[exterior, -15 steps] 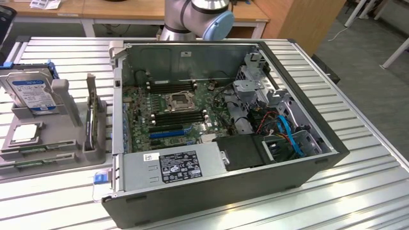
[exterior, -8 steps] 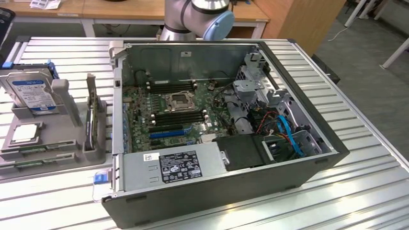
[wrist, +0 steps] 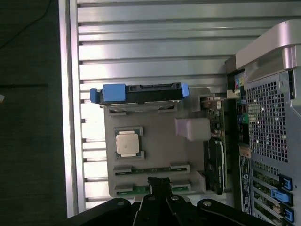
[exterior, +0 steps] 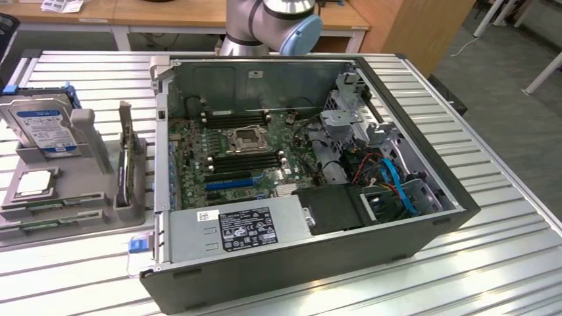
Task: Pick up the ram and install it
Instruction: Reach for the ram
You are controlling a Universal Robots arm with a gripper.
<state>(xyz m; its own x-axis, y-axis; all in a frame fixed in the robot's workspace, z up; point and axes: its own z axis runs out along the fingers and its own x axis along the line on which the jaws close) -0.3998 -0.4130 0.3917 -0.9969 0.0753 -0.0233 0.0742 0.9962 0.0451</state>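
**Operator:** Report gripper state.

**Unit:** My gripper (wrist: 159, 181) is clenched, with the fingertips pressed together. I am grasping no part.

**Operator:** Locate the ram.

**Unit:** The ram (wrist: 134, 190) stands on edge in the outermost slot of the grey tray (wrist: 160, 146). In the wrist view my fingertips overlap the middle of the stick. I cannot tell whether they touch it. A second stick (wrist: 150, 169) stands in the neighbouring slot, parallel to the ram and on its CPU (wrist: 128, 143) side.

**Operator:** List the remaining tray contents.

**Unit:** The CPU sits in a square pocket beside the second stick. The hard drive (wrist: 141, 92) stands past the CPU, in a blue-ended carrier. An expansion card (wrist: 216, 165) stands on edge along the tray side nearest the computer case (wrist: 268, 117).

**Operator:** Confirm from the exterior view.

**Unit:** The tray (exterior: 83, 197) rests on the slatted tabletop (exterior: 491, 263), on the exterior view's left of the computer case (exterior: 290, 270). The ram (exterior: 39, 224) is at the tray's near corner. The case is open, exposing the motherboard (exterior: 189, 141) and its black memory slots (exterior: 246, 161).
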